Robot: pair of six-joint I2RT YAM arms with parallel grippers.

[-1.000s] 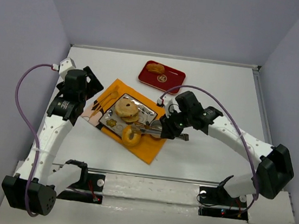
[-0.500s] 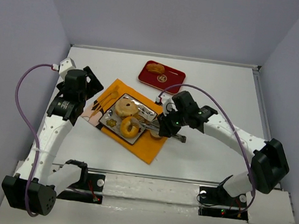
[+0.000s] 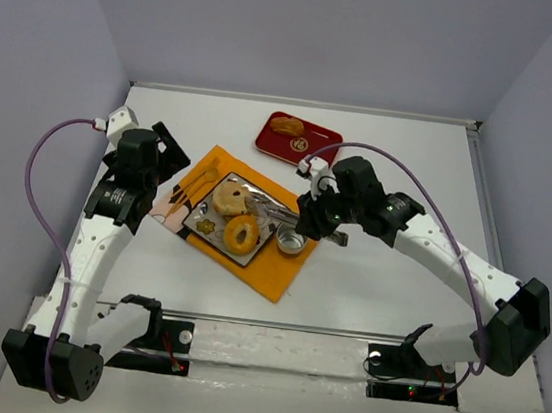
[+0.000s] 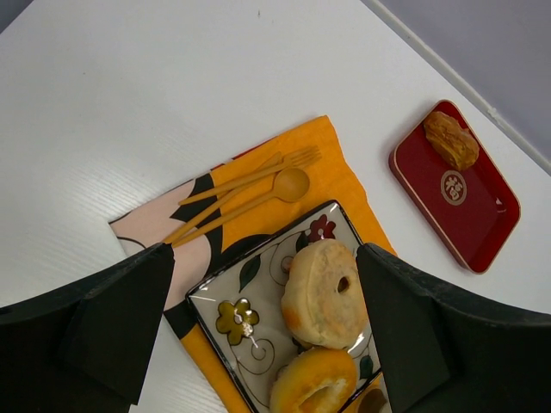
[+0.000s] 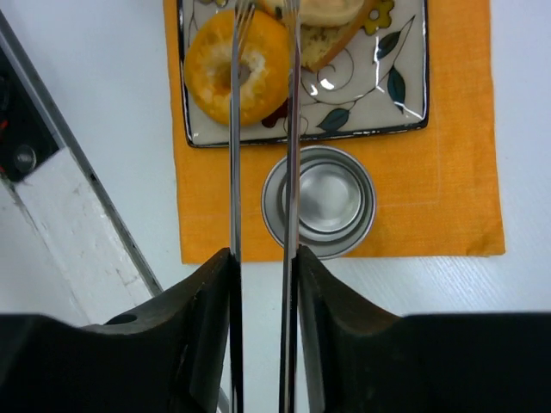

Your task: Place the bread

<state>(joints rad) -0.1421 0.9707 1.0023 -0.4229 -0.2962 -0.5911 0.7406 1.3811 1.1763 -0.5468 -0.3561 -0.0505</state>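
Top external view: I log the table (image 3: 411, 173) with an orange placemat (image 3: 268, 271) left of centre; on it a patterned plate (image 3: 205, 224) carrying both breads, the round bun (image 3: 229, 199) at the plate's 12 o'clock end and the ring bread (image 3: 242, 234) at 5 o'clock of the bun, the two touching; a steel cup (image 3: 291, 240) stands on the placemat at 3 o'clock of the ring bread; wooden fork and spoon (image 3: 194, 188) lie together at 9 o'clock of the plate; a red tray (image 3: 313, 149) sits off the placemat toward 1 o'clock, with a pastry piece (image 3: 287, 125) at its far end; the right gripper (image 3: 317, 220) hangs just beyond the cup with metal tongs (image 3: 277, 213) reaching to 9 o'clock over the plate; the left gripper (image 3: 151, 156) hovers past the placemat's 10 o'clock corner. Left wrist view: its fingers (image 4: 120, 318) stand wide apart with nothing between them; below lie the bun, the ring bread at the bottom edge, and the tray at 2 o'clock. Right wrist view: the fingers (image 5: 198, 327) press on both outer sides of the tongs, so that gripper is clamped on the tool; the tong arms run parallel with a gap between them; the ring bread lies flat on the plate under the 9 o'clock arm; I cannot tell whether the tips touch it; the cup sits at 6 o'clock of the plate.
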